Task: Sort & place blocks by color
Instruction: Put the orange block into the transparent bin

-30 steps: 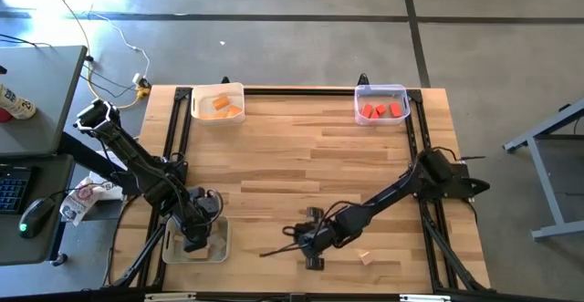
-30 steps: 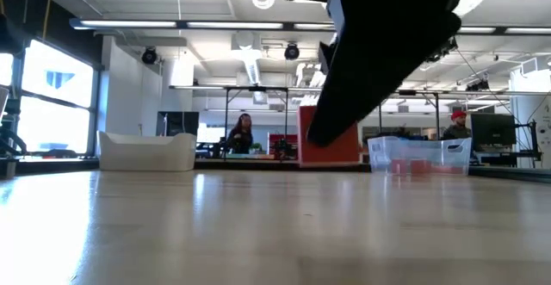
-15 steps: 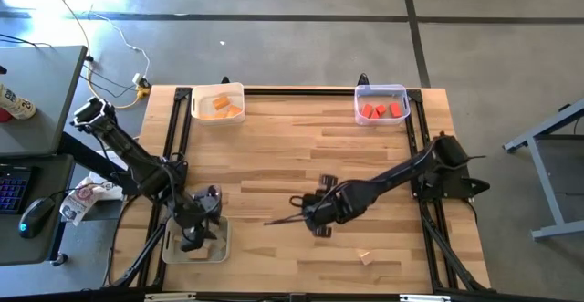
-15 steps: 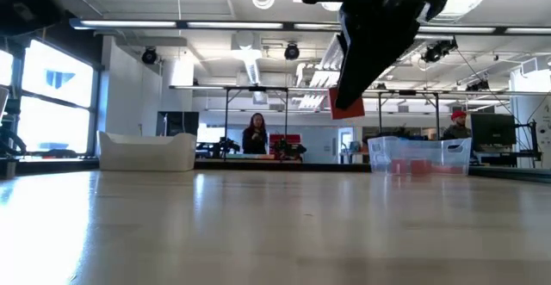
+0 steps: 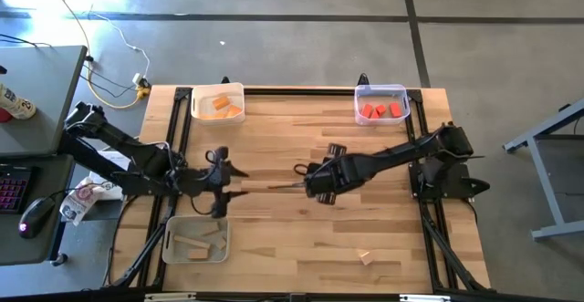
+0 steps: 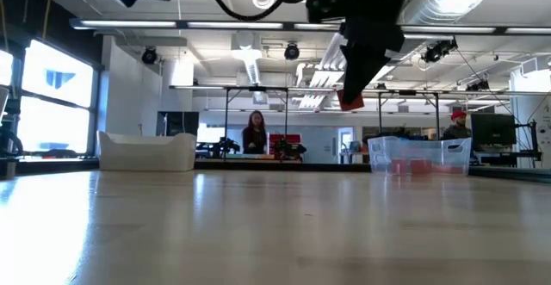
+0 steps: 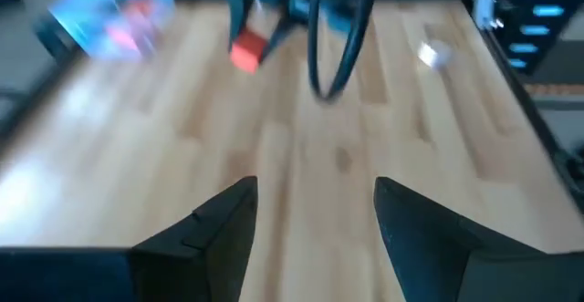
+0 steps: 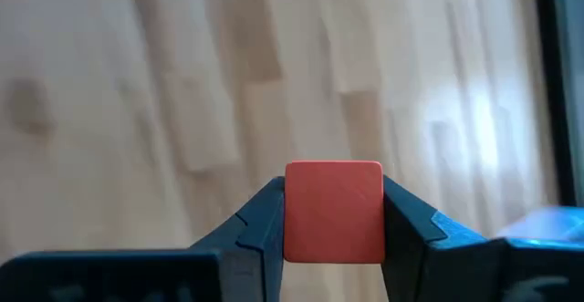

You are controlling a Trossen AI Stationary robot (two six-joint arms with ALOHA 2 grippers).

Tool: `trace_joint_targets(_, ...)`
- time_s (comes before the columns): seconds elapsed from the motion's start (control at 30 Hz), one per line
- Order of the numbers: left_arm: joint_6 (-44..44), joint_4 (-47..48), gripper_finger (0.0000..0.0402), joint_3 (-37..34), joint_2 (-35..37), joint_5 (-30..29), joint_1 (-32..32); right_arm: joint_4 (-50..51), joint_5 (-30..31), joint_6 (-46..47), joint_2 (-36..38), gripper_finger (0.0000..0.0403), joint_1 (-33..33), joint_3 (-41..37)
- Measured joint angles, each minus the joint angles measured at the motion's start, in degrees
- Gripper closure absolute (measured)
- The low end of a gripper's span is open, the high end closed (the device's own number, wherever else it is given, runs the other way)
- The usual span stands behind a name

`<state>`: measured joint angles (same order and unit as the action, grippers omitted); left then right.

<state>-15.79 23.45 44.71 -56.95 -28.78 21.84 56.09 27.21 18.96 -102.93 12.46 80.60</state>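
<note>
A red cube sits between my right gripper's fingers, shut on it above the table's middle; the low view shows the cube high over the wood. My left gripper hovers open left of centre, pointing toward the table's right, and touches nothing. Red blocks lie in the far right tray, orange ones in the far left tray, tan ones in the near left tray. One tan block rests flat on the table near its near edge. My right gripper pinches the red cube by two opposite side faces, one finger on each side. The cube is lifted clear of the table and sits square between the fingers, its front face showing.
Trays stand at the far left corner, the far right corner and the near left corner. A black frame runs along the table's edges. Bare wood lies between the two grippers.
My right gripper has carried the red cube up and from near the near edge toward the table's middle and far side. My left gripper has risen out of the near left tray, moved toward the far edge and turned to point toward the table's right.
</note>
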Motion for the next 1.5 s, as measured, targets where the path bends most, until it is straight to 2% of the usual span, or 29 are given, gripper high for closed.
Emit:
trace_joint_targets(0.23,11.8,-5.2,0.0195,0.0,0.0,-0.8,-5.8,4.6,2.4,-1.4,1.8,0.0299,-4.8,0.0)
trace_joint_targets(0.67,16.5,-4.7,0.0195,0.0,0.0,-0.1,-15.4,10.3,7.2,-3.0,3.4,0.0299,-15.8,0.0)
trace_joint_targets(1.0,16.6,-1.4,0.0195,0.0,0.0,0.6,-18.9,14.9,9.5,-4.0,3.4,0.0299,-23.8,-0.2)
trace_joint_targets(1.13,16.5,-1.4,0.0195,0.0,0.0,3.2,-19.3,14.1,10.3,-4.0,5.4,0.0299,-26.4,-4.5)
trace_joint_targets(1.3,15.8,-1.4,0.0195,0.0,0.0,5.1,-19.3,11.5,11.8,-2.2,11.7,0.0299,-30.4,-12.1)
trace_joint_targets(1.5,14.5,-1.5,0.0195,0.0,0.0,5.5,-19.3,-0.4,9.5,-5.0,21.0,0.0299,-34.9,-20.2)
